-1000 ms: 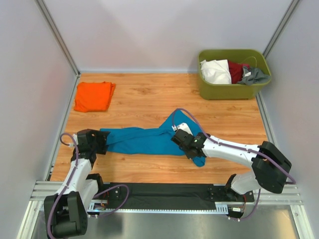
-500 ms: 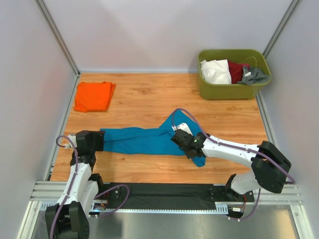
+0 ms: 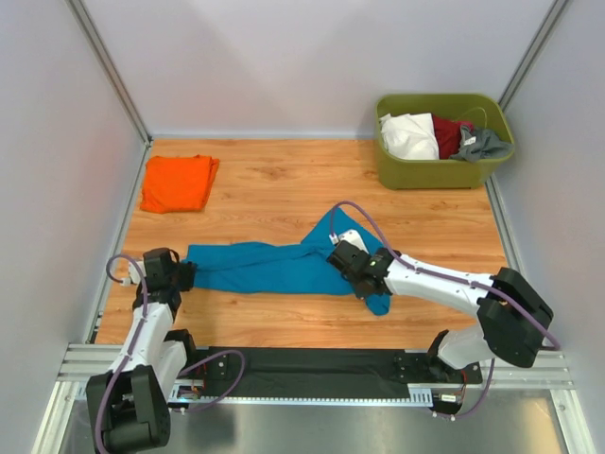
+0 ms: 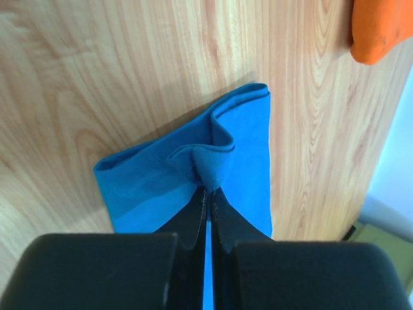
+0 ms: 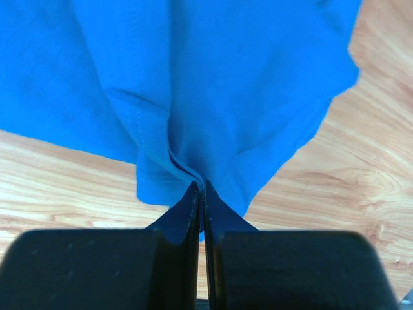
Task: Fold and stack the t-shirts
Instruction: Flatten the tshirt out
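- teal-blue t-shirt [image 3: 269, 268]: bunched lengthwise near table [image 3: 284, 326] front edge, strung between both arms
- left gripper [image 3: 181, 275]: pinched shut on its left end
- right gripper [image 3: 354, 272]: clamped shut on its right end
- orange t-shirt [image 3: 177, 183]: folded, far-left corner, well apart
- olive tub [image 3: 444, 172] of clothes: far-right corner

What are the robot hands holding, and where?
Both hold the blue t-shirt: left gripper pinches a fold at its left end, right gripper bunched cloth near its right end.
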`<state>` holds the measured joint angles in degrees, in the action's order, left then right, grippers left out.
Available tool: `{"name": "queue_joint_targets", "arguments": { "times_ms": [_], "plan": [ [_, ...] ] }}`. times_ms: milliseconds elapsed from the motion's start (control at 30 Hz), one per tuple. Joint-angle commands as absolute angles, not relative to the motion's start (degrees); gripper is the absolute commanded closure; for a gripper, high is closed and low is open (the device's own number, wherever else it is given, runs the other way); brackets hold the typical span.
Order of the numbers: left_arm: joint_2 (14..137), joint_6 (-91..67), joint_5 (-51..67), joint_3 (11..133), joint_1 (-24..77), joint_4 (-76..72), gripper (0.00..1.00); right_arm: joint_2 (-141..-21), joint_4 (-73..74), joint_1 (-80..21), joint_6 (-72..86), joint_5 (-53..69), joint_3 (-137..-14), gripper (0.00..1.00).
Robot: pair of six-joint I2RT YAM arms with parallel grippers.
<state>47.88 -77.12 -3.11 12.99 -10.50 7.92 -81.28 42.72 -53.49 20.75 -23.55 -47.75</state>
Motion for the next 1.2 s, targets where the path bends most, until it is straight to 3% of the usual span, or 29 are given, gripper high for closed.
{"name": "queue_joint_targets", "arguments": {
  "times_ms": [0,267,500,567,800,1167],
  "plan": [
    [48.1,-72.2,-4.2,17.3,-12.8,10.0,1.0,-77.8,43.1,-50.5,21.7,-25.7,-51.7,1.0],
    [57.2,-57.7,-8.0,45.8,-13.4,29.1,1.0,-69.1,43.6,-37.4,10.4,-29.6,-67.3,1.0],
    [64.9,-51.9,-6.1,67.5,-13.4,33.0,1.0,-75.8,37.5,-27.6,-2.5,-28.3,-93.3,1.0],
    [68.4,-49.6,-6.5,79.6,-12.7,35.1,1.0,-78.4,34.0,-25.8,-7.3,-27.6,-100.8,1.0],
    [76.2,-44.4,-8.8,101.3,-11.1,38.2,1.0,-85.8,25.2,-22.2,-17.8,-24.5,-115.6,1.0],
    [80.5,-37.6,-10.4,117.9,-9.8,38.4,1.0,-89.7,16.7,-22.3,-30.2,-17.8,-128.1,1.0]
  ]
}}
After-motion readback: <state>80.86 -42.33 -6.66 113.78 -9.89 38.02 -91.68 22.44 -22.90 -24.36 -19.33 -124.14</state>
